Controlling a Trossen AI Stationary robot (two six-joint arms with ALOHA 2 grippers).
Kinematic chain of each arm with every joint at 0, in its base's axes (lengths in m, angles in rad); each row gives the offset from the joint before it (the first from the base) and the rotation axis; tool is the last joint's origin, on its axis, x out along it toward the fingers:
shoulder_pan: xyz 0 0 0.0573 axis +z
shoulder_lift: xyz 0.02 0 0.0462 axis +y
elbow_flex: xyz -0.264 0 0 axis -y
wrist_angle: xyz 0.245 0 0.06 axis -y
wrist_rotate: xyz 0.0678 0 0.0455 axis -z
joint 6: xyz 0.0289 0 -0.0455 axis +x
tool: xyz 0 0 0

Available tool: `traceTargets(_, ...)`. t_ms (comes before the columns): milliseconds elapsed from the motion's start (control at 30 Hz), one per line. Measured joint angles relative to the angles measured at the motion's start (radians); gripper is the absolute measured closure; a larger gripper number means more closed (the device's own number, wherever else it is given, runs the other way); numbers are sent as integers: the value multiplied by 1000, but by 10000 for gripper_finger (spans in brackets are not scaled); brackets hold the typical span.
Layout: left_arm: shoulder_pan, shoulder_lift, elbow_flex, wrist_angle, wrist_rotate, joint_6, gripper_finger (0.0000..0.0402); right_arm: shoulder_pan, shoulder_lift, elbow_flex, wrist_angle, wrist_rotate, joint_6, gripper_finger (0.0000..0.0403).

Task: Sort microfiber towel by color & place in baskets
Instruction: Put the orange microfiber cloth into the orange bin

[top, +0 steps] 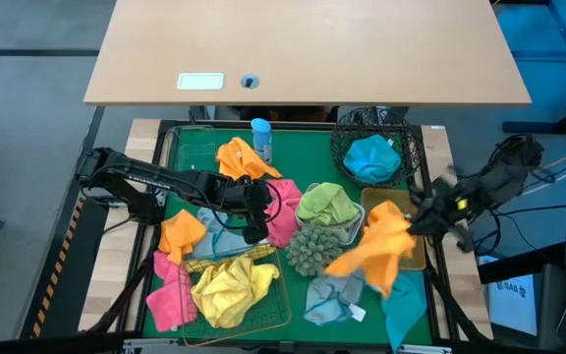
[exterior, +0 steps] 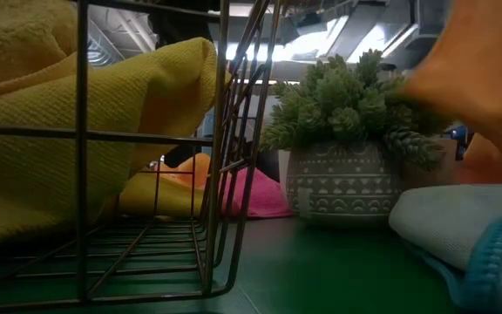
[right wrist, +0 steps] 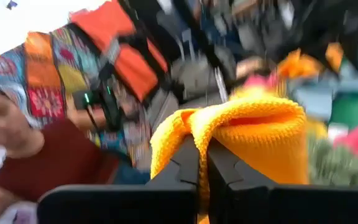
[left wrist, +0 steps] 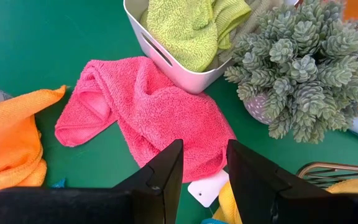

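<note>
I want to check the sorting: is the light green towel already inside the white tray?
Yes, in the left wrist view the light green towel lies bunched inside the white tray, beside the pink towel on the mat.

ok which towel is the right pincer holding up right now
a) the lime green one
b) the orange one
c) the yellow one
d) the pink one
b, the right pincer is shut on the orange towel, lifted above the tan tray; the pink towel lies on the mat, the lime green towel is in the white tray, and the yellow towel is in the gold wire basket.
</note>
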Motion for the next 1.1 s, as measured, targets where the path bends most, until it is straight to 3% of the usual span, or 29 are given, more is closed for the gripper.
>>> traceTargets(167, 0, 0, 0, 3, 0, 0, 283, 0, -107, 0, 87, 82, -57, 400)
traceTargets(300, 0, 0, 0, 3, 0, -1, 283, 0, -180, 24, 83, 89, -65, 400)
traceTargets(667, 0, 0, 0, 8, 0, -8, 283, 0, -228, 210, -289, 23, -42, 400)
traceTargets(900, 0, 0, 0, 10, 0, -9, 283, 0, -205, 177, -396, 22, 11, 400)
traceTargets(1100, 0, 0, 0, 17, 0, -50, 283, 0, -192, 29, -421, 22, 15, 400)
